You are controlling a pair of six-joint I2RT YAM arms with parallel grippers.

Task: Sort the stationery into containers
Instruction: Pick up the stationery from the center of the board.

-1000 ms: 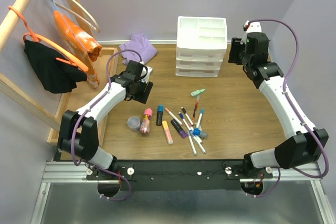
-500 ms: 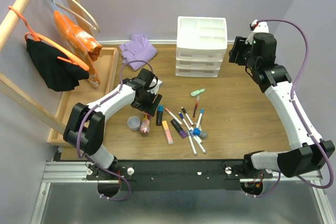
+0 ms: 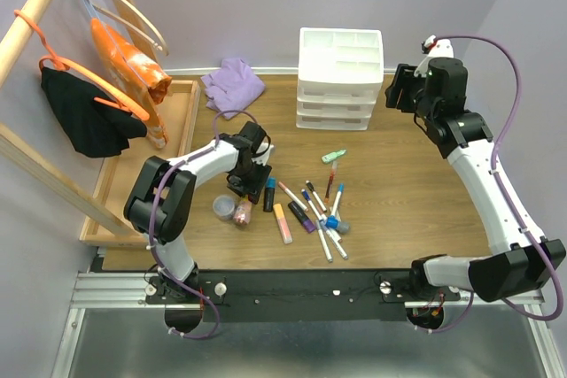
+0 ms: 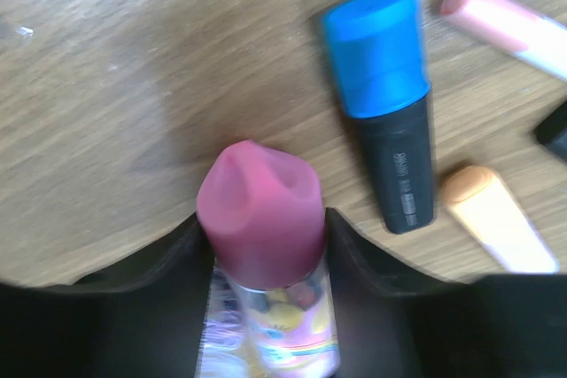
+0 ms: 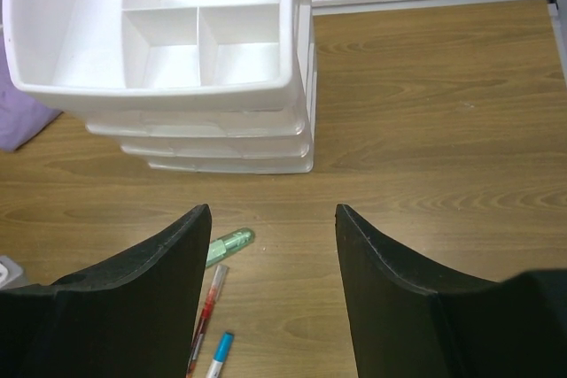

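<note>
Wooden table (image 3: 390, 210), 7 o'clock of drawer unit (image 3: 341, 104): left gripper (image 4: 266, 217) pinches pink-capped glue bottle (image 4: 266, 254) at its neck. Judged light, rigid, probably slick plastic; best gripped mid-body. Right gripper (image 5: 272, 210) spread, empty.

Robot test cell, lab sort, dressed up as home corner. My white-and-black jointed arms (image 3: 483, 174) bolted to black base plate (image 3: 301, 283) on silver aluminium rail frame (image 3: 106, 285) at near edge of brown wood-grain table (image 3: 399, 174). Thin purple cables (image 3: 509, 59) loop along my arms. Bare lavender walls (image 3: 248, 6) left, back, right. Household props: light wooden clothes rack (image 3: 27, 19), orange hangers (image 3: 97, 85), white plastic three-drawer unit (image 3: 341, 86).
</note>
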